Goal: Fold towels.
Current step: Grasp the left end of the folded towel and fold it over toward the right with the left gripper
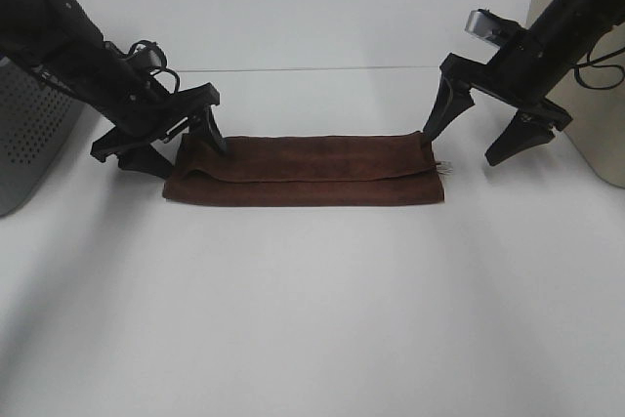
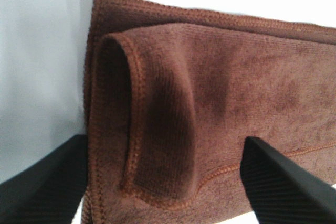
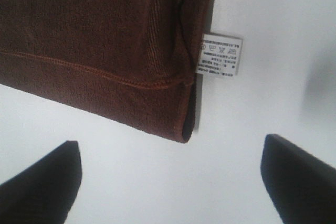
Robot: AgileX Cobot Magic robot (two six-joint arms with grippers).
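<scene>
A dark reddish-brown towel [image 1: 308,170] lies folded into a long strip on the white table, its upper layer a little short of the front edge. Its small white tag [image 1: 445,169] sticks out at the right end and shows clearly in the right wrist view [image 3: 219,54]. My left gripper [image 1: 176,144] is open at the towel's left end, one finger over the cloth, one beside it; the left wrist view shows the curled left end [image 2: 157,124]. My right gripper [image 1: 474,142] is open just off the right end [image 3: 105,51], holding nothing.
A grey perforated bin [image 1: 29,134] stands at the left edge. A beige box [image 1: 596,114] stands at the right edge. A seam in the white table [image 1: 322,68] runs across behind the towel.
</scene>
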